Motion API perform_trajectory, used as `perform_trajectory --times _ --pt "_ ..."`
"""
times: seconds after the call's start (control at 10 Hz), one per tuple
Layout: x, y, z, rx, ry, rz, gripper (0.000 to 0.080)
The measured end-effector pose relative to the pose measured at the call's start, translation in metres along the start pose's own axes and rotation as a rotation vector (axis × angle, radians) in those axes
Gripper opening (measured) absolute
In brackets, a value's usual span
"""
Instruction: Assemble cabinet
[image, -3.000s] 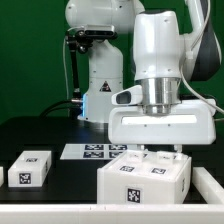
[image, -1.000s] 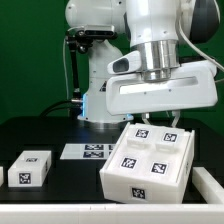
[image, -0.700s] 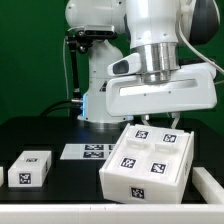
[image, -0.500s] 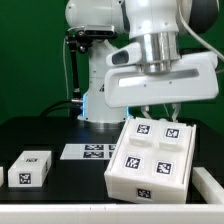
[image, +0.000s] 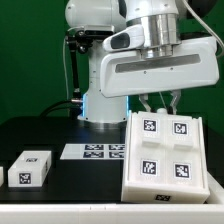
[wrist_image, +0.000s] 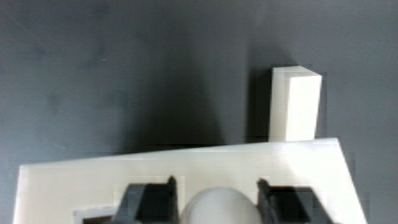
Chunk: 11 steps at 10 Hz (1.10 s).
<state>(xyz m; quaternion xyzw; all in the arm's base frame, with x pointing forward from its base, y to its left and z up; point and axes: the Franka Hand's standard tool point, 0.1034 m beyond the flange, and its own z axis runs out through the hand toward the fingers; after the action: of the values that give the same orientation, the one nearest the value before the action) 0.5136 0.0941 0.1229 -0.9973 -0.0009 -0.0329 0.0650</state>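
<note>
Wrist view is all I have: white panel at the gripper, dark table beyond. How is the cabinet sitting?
Observer: The cabinet stands steeply tilted, its four-tag face toward the exterior camera, the gripper at its top edge.
Operator: Any loose parts nearby?
Observer: A small white tagged block lies on the table, well apart, at the exterior view's left.
Operator: Anything between them?
Observer: The marker board lies flat there.

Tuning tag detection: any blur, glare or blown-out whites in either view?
Exterior view: sharp, evenly lit; the four tags facing the camera on the cabinet read crisply, with no glare. Wrist view: soft focus, the cabinet's white panel is nearly blown out, only a tag's corner shows at the bottom left, and a darker shadow band lies on the table beside the white block.
</note>
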Motion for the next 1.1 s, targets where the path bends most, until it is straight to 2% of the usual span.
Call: perform_trajectory --times 0.2,0.5,0.7,0.9,1.1 --pt "0.003 -0.003 -0.004 0.002 -0.03 -0.003 0.0208" --pt "0.021 0.003 -0.025 0.033 -0.093 -0.01 0.0208" --pt "0.029 0.003 -0.025 0.037 -0.108 -0.015 0.0208" --pt "0.034 -0.003 -0.021 0.032 -0.105 0.002 0.0208" --pt "0.046 -0.006 -0.022 0.028 -0.074 0.031 0.0208"
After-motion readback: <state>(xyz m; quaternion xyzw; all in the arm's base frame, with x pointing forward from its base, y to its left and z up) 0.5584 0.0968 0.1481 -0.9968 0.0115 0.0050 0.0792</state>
